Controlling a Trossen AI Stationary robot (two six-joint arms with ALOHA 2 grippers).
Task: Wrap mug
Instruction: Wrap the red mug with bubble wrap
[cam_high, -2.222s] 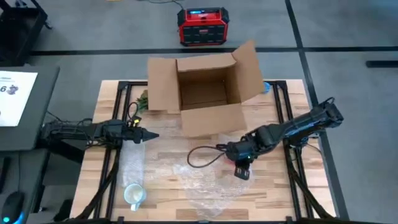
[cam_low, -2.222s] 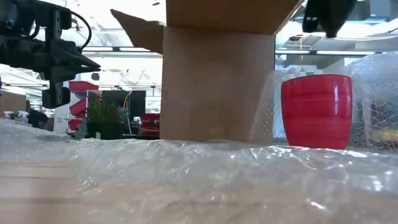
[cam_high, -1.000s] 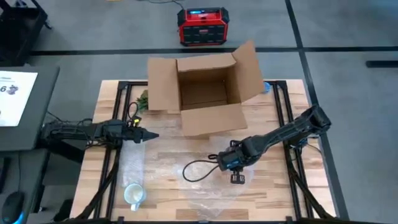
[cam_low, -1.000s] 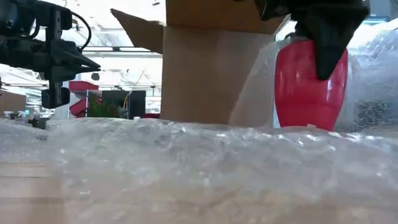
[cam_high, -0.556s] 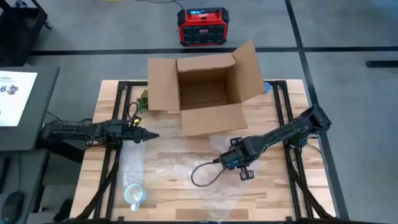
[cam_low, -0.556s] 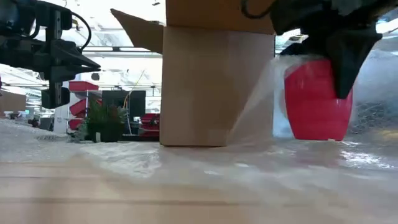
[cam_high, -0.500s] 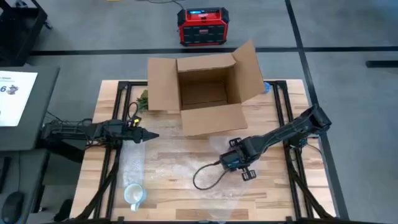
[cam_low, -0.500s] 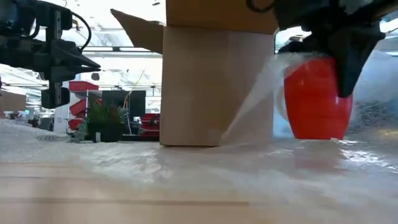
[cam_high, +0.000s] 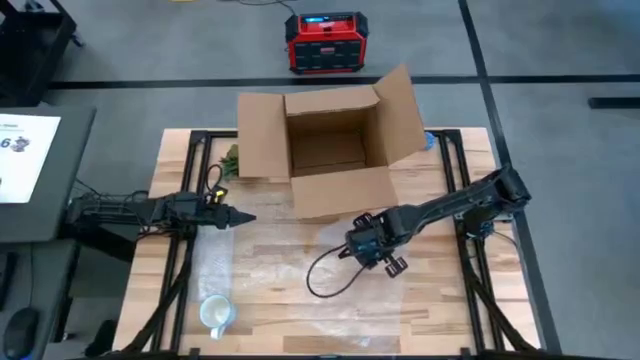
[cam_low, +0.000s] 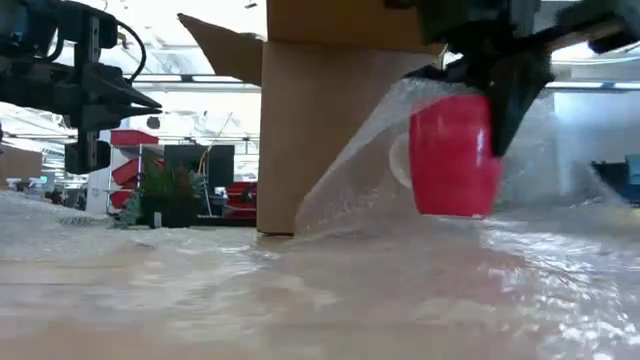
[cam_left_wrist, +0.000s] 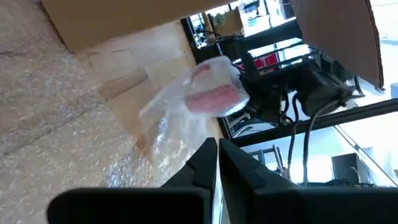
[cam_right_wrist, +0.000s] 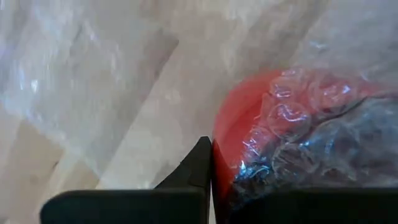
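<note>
the right hand (cam_high: 385, 262) sits near the middle of the tabletop (cam_high: 270, 305), at about 5 o'clock from the open cardboard box (cam_high: 330, 150) in the high view. its fingers are pinched together on the bubble wrap (cam_low: 350, 190) that lies over the red mug (cam_low: 453, 155); in the right wrist view the two dark fingertips (cam_right_wrist: 202, 163) meet right at the edge of the mug (cam_right_wrist: 249, 134), with wrap bunched over it. in the low view the mug is tilted and its base looks lifted clear of the sheet, with a flap of wrap sloping from it down to the tabletop toward the box's foot. more bubble wrap (cam_high: 300, 265) is spread flat across the near half of the tabletop, and a dark cable (cam_high: 330, 275) loops beside the right hand at about 8 o'clock.

the left hand (cam_high: 243, 218) waits at the 9 o'clock side of the tabletop, level and pointing inward, its fingers together in a point (cam_left_wrist: 214, 162). a white mug (cam_high: 215, 314) stands well apart from both, near the 7 o'clock corner, on the wrap. a red-and-black box (cam_high: 325, 42) rests on the floor beyond the tabletop at 12 o'clock.
</note>
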